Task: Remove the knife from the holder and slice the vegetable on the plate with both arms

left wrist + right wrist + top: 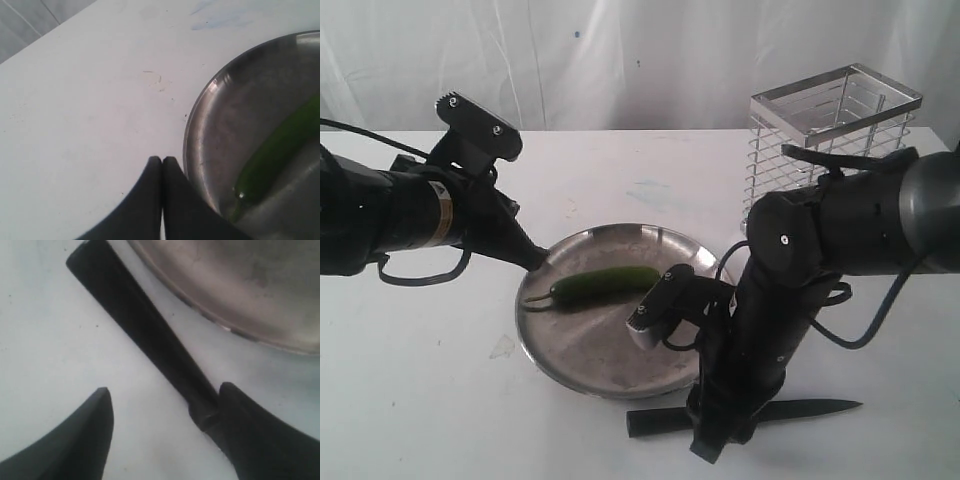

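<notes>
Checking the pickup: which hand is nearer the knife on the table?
Right. The right hand straddles the knife, open, just off the plate. The left hand sits shut at the plate's opposite rim, by the chilli's stem.

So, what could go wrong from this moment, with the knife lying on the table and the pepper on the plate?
1. The knife lies off centre between the fingers of the open right gripper; closing may push it aside instead of gripping it.
2. The left gripper is shut at the rim of the plate, not on the pepper, which may roll under the blade.
</notes>
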{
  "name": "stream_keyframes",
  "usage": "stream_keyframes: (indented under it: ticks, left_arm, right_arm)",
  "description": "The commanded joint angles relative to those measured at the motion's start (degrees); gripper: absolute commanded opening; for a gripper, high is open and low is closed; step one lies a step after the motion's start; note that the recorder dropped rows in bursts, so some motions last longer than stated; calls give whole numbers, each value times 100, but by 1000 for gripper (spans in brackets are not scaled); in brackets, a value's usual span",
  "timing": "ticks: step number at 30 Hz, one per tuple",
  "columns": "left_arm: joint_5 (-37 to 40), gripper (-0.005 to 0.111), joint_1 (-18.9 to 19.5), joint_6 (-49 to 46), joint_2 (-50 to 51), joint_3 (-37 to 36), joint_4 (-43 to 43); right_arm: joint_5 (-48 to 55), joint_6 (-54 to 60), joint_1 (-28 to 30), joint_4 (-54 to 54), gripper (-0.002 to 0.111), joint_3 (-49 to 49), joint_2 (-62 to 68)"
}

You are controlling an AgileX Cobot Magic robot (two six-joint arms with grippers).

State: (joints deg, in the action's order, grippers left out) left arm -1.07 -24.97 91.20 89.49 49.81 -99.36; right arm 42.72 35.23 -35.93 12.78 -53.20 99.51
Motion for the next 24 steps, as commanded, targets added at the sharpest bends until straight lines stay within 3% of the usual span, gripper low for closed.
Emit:
stream_keyframes:
  ticks: [1, 24]
  left_arm:
    - [-88, 0, -27, 2, -19, 30, -59]
    - [-379, 0, -27, 2, -19, 30, -59]
  right_arm:
    - [-349, 100, 0, -79, 58, -39, -1]
    - [-440, 657, 0, -79, 58, -28, 317]
